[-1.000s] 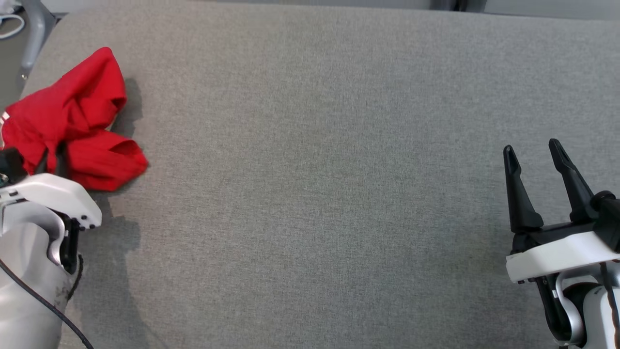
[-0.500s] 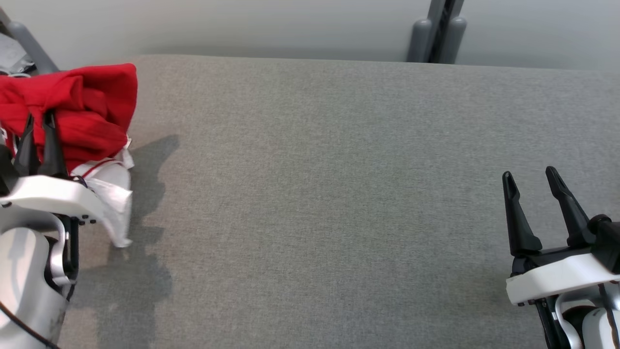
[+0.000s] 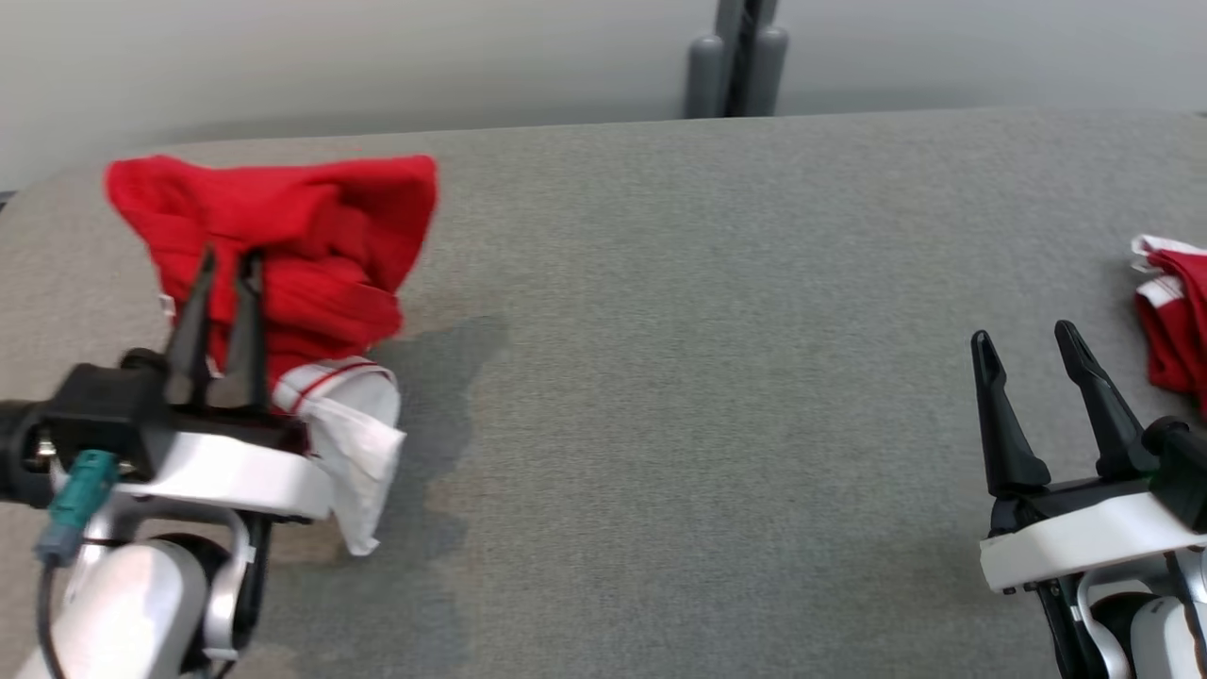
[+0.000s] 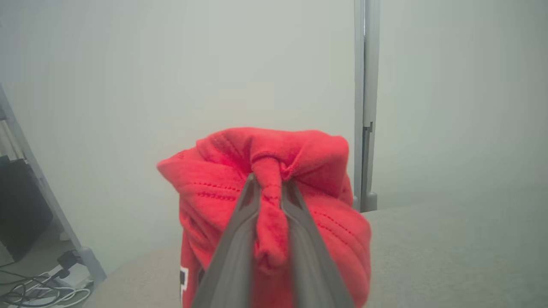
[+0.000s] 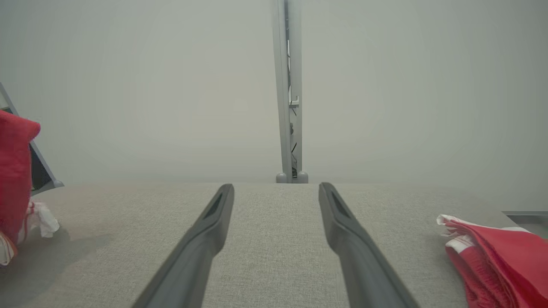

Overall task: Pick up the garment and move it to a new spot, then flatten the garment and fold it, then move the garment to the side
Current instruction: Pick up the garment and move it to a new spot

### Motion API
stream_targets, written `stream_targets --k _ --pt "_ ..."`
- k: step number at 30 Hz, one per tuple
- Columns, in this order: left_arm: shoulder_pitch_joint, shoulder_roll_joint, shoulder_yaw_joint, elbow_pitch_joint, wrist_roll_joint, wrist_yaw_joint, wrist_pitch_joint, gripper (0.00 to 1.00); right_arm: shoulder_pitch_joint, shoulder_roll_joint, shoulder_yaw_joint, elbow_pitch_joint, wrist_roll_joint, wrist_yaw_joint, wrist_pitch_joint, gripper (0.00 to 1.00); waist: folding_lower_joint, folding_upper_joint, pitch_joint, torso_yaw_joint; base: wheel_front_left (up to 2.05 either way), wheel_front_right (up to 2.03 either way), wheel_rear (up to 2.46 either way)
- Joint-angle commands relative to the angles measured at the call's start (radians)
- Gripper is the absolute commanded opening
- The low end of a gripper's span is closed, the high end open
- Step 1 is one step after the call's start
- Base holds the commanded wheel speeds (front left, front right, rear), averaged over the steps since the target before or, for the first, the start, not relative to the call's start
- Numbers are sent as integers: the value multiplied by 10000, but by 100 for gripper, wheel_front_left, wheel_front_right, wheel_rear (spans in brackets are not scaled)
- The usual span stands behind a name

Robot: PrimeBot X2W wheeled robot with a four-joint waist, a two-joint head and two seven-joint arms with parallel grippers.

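Grey padded table [image 3: 707,377]: the left gripper [image 3: 229,256], jaws pinched narrow on a fold, holds the red garment [image 3: 302,236] at 10 o'clock, raised since a second ago. The right gripper [image 3: 1022,335] stands wide and empty at 4 o'clock. The camera has swung, and another red cloth [image 3: 1174,321] now appears at 3 o'clock.

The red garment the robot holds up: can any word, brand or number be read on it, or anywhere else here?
No text can be read anywhere.
On the red garment, pinched in the left gripper: a small white patch with dark marks, low on its left in the left wrist view, cut off and blurred.
On the second garment, red with white stripes, at the robot's right: no lettering visible.
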Motion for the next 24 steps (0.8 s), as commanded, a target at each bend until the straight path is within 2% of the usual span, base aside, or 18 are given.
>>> stream_targets --k 1,5,10,18,24 --pt "-87 -81 -183 -165 94 -16 133 0 -124 -26 16 -22 76 -3 -112 100 0 -1 275 -532 0 0 0" --pt "-443 -299 -745 -134 206 -285 377 0 -206 -23 64 69 219 -3 -220 100 0 -1 502 -1043 0 0 0" --pt "-1107 -855 -1817 555 343 -978 650 0 -351 -22 210 353 440 -3 -463 100 0 -1 859 -1931 0 0 0" --pt "-2084 -1991 -3234 2262 549 -1906 826 0 -550 -22 347 868 823 -3 -911 100 0 -1 1423 -3123 0 0 0" --pt "-2439 -2657 -3657 3929 285 -2395 641 0 -639 -22 520 1182 1013 -3 -1194 100 0 -1 1708 -3547 0 0 0"
